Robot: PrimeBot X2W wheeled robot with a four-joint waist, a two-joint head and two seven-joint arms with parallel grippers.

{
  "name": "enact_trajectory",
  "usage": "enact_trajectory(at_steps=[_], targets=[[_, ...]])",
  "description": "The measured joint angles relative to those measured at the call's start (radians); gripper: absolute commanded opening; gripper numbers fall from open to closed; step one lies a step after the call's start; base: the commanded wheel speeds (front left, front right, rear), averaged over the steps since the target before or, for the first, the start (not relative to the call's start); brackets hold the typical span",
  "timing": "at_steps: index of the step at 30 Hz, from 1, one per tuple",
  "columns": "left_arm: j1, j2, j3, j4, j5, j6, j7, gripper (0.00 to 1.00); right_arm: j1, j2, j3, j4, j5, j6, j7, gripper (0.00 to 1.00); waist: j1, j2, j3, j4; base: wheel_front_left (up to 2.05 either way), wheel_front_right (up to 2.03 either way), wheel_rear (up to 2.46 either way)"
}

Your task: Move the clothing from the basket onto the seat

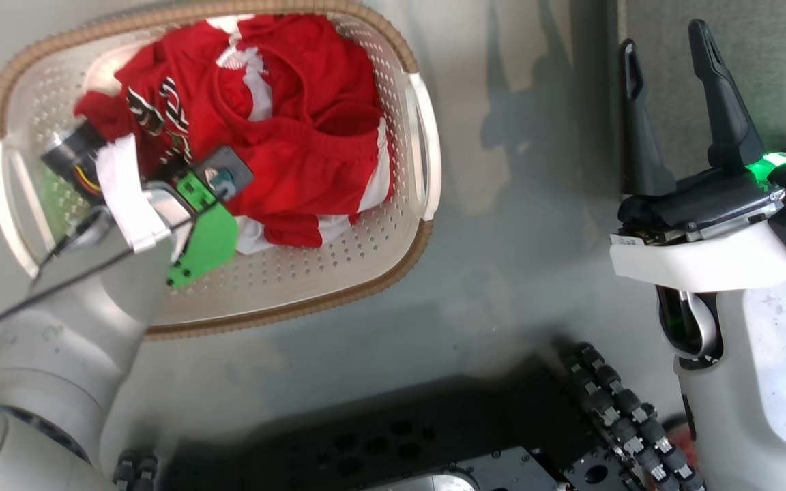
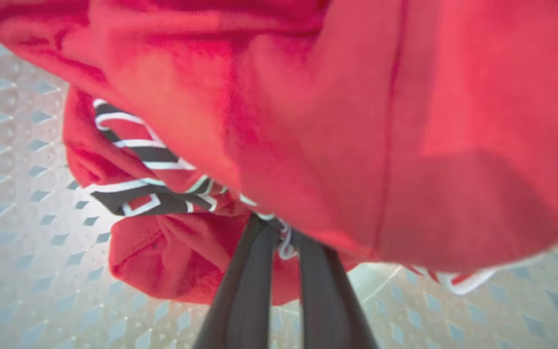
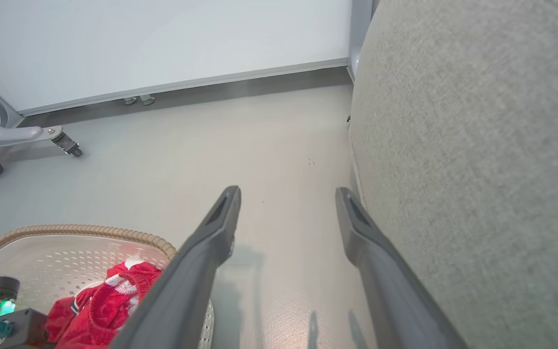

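Pinching crumpled red clothing [image 2: 356, 121], perforated basket [image 1: 338, 262]

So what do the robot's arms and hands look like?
Its arms are rounded and pale grey-white. The right gripper has two long dark pointed fingers and a green light. The left arm carries a bright green plate and thin black cables.
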State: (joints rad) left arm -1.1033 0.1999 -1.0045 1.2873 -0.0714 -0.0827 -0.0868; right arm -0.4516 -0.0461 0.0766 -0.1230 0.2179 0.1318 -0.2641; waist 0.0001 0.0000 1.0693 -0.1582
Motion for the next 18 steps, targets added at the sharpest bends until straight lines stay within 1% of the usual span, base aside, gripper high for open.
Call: enact_trajectory(at_steps=[4,7,14,18], targets=[[0.049,-0.013,0.011,0.001,-0.032,0.006,-0.039,0.00,0.004,-0.002,0.004,0.013,-0.009,0.000,0.000,1.00,0.0000,0.0000,-0.056,0.004,0.00,0.00,0.00],[0.081,-0.026,0.026,0.001,-0.053,0.019,-0.071,0.00,0.013,-0.002,0.011,0.021,-0.015,0.000,0.000,1.00,0.0000,0.0000,-0.103,0.007,0.00,0.00,0.00],[0.182,-0.050,0.061,-0.001,-0.113,0.041,-0.133,0.00,0.070,-0.002,0.031,0.050,-0.026,0.000,0.000,1.00,0.0000,0.0000,-0.250,0.020,0.00,0.00,0.00],[0.230,-0.065,0.077,-0.027,-0.139,0.054,-0.161,0.00,0.106,-0.002,0.038,0.065,-0.033,0.000,0.000,1.00,0.0000,0.0000,-0.339,0.030,0.00,0.00,0.00]])
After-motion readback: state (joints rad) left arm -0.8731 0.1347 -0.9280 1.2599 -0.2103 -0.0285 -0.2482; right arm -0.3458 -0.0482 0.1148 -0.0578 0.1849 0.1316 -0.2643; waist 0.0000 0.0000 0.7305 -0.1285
